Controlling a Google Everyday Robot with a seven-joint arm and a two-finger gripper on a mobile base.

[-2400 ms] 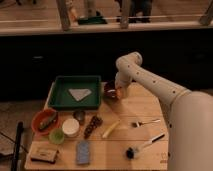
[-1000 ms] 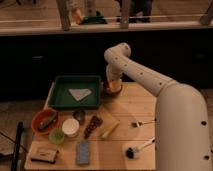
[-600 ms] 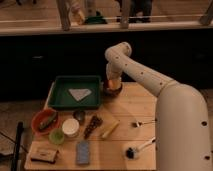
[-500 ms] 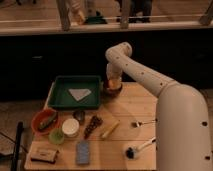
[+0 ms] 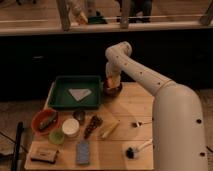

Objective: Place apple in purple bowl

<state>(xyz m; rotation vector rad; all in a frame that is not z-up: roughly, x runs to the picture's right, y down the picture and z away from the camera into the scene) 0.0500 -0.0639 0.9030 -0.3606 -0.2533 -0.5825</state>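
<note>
My gripper point(image 5: 110, 83) hangs at the end of the white arm, at the back of the wooden table, right of the green tray. It is shut on nothing, with a small orange-red and yellowish patch at the fingers. The purple bowl point(image 5: 113, 91) stands on the table directly under the gripper, and its dark rim shows below the fingers. The shut gripper is just above the bowl's opening. I cannot tell whether it touches the bowl.
A green tray point(image 5: 60, 95) with a pale folded cloth point(image 5: 80, 93) lies left of the bowl. An orange bowl point(image 5: 45, 121), a white cup point(image 5: 70, 127), a pale yellow banana-like piece point(image 5: 109, 129), a fork point(image 5: 140, 122), a brush point(image 5: 135, 149) and a blue sponge point(image 5: 83, 151) lie nearer the front.
Since 2.4 s ago the arm has swung left and back, bringing the gripper over the purple bowl. Over the last second the arm has shifted slightly left.
</note>
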